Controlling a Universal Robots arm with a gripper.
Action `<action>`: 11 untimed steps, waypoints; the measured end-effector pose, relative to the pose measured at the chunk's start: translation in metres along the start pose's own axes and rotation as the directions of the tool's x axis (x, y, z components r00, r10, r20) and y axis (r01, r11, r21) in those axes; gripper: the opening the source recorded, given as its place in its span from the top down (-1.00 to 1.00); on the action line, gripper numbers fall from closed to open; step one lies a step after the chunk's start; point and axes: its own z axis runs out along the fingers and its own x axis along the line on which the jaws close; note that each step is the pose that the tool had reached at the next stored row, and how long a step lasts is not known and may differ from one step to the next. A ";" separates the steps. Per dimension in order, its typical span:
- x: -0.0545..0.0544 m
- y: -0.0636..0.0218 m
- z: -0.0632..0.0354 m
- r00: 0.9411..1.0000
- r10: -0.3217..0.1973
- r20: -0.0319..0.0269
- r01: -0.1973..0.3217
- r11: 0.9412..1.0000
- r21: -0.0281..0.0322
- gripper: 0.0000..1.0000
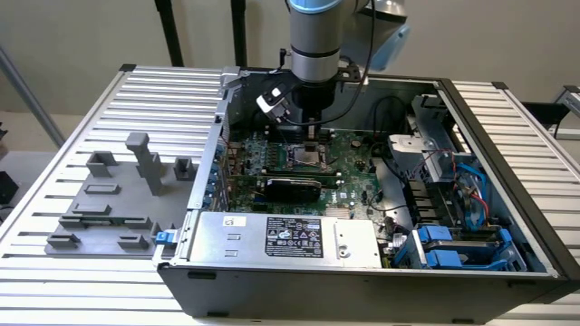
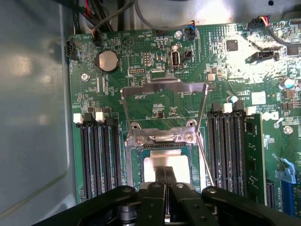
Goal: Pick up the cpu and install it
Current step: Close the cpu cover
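The cpu (image 2: pixel 149 169), a flat square chip with a silver-white top, lies in the motherboard socket (image 2: pixel 134 160), inside its metal frame. The socket's load plate (image 2: pixel 163 87) stands swung open and the thin lever (image 2: pixel 205 162) is raised beside it. My gripper (image 2: pixel 165 173) hangs right over the chip's middle, its two dark fingers (image 2: pixel 161 178) pressed together with nothing between them. Whether the tips touch the chip's top I cannot tell. In the exterior view the gripper (image 1: pixel 311 138) reaches straight down into the open computer case, just above the socket (image 1: pixel 306 155).
Black memory slots (image 2: pixel 99 157) flank the socket, with a green memory stick (image 2: pixel 253 155) on one side. A coin battery (image 2: pixel 107 60) sits further along the board. The power supply (image 1: pixel 281 236), cables (image 1: pixel 390 109) and blue drive caddies (image 1: pixel 453 248) crowd the case. Grey fixture blocks (image 1: pixel 118 197) stand outside at the exterior view's left.
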 end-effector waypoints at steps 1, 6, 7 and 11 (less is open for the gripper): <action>-0.001 0.0023 -0.0038 1.000 0.000 0.000 0.000 1.000 0.002 0.79; -0.003 0.0153 -0.0250 1.000 0.000 -0.002 0.000 1.000 0.011 0.79; -0.003 0.0185 -0.0284 1.000 0.000 -0.002 0.000 1.000 0.012 0.79; -0.003 0.0344 -0.0374 1.000 0.001 -0.004 -0.001 1.000 0.019 0.79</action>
